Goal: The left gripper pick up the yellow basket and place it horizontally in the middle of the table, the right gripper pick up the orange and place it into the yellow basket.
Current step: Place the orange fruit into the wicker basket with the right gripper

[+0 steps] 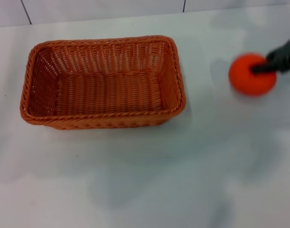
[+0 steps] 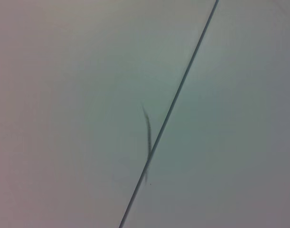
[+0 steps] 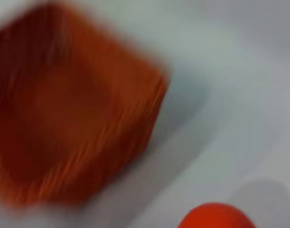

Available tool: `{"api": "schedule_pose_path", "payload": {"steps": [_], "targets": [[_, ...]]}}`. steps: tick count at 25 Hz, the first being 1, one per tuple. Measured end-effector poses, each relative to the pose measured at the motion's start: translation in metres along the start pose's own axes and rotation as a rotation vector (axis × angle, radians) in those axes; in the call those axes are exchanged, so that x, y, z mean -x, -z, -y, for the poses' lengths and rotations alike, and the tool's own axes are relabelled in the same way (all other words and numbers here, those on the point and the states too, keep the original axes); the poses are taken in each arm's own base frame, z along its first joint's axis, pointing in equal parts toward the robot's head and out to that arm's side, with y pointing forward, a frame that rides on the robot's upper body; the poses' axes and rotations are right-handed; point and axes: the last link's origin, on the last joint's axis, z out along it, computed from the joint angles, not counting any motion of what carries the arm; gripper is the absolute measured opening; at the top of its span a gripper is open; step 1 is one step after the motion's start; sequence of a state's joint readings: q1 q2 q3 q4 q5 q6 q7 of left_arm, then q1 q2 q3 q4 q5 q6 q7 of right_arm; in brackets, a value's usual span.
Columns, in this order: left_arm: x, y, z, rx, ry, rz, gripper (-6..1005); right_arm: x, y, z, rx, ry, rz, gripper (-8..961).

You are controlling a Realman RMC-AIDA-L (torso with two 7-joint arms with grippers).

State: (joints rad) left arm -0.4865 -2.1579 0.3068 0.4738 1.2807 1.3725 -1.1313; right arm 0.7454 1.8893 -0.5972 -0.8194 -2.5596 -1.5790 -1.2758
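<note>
The basket [image 1: 103, 81], an orange-brown woven one, lies lengthwise on the white table [image 1: 149, 180], left of centre, and is empty. It also shows blurred in the right wrist view [image 3: 73, 114]. The orange [image 1: 251, 74] is at the right, well apart from the basket, and its top edge shows in the right wrist view [image 3: 216, 217]. My right gripper [image 1: 267, 66] reaches in from the right edge, with a black finger [image 1: 261, 69] across the orange's upper right side, and is closed on it. The left gripper is out of view.
A wall with tile seams [image 1: 26, 12] runs along the table's far edge. The left wrist view shows only a pale surface crossed by a thin dark seam [image 2: 173, 99].
</note>
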Motion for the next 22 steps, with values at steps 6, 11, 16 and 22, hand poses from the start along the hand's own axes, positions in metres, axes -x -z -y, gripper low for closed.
{"api": "schedule_pose_path", "payload": {"steps": [6,11,16,22], "targets": [[0.002,0.006,0.0,-0.005,0.011,-0.002,735,-0.032,0.027,-0.002,-0.019,-0.054,-0.488,235],[0.001,0.009,0.0,-0.004,0.016,-0.012,736,-0.068,0.016,0.032,-0.145,-0.007,-0.818,193],[0.001,0.01,0.0,-0.005,0.02,-0.016,735,-0.101,-0.024,0.077,-0.278,0.1,-0.88,172],[0.003,0.011,0.0,-0.007,0.029,-0.014,734,-0.11,-0.064,0.098,-0.333,0.141,-0.806,147]]}}
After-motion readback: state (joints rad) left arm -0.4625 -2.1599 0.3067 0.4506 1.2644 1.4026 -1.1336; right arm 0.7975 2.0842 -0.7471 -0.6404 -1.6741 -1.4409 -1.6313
